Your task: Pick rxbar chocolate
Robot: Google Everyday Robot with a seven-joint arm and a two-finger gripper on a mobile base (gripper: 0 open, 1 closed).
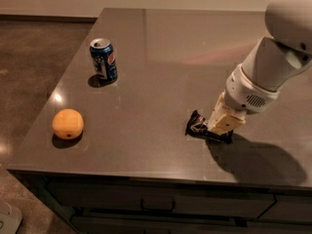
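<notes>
While the grey desk (pixel 161 48) fills most of the view, only its near right part is taken up by the work. The white arm (pixel 273 67) is seen reaching in from the upper right and slanting down toward that part, where a broad shadow is cast beside it. Well apart on the left, a blue soda can (pixel 103 60) is stood upright toward the far side, and an orange (pixel 68 124) is laid nearer the front edge; neither is concerned in the task. The rxbar chocolate (pixel 197 126) is found lying flat on the desk near the front right, its dark wrapper partly covered, so that only its crimped left end and a strip along its near side are shown. The claw (pixel 222 128) is set down right over the bar, touching it or very nearly so; whether it is spread around the wrapper or pressed together on it cannot be told from this angle.

The grasping step is judged to be in hand: the bar is reached but not yet lifted off the desk. A straight lift is called for next, since a thin, shiny wrapper is easily pushed along so smooth a surface.
</notes>
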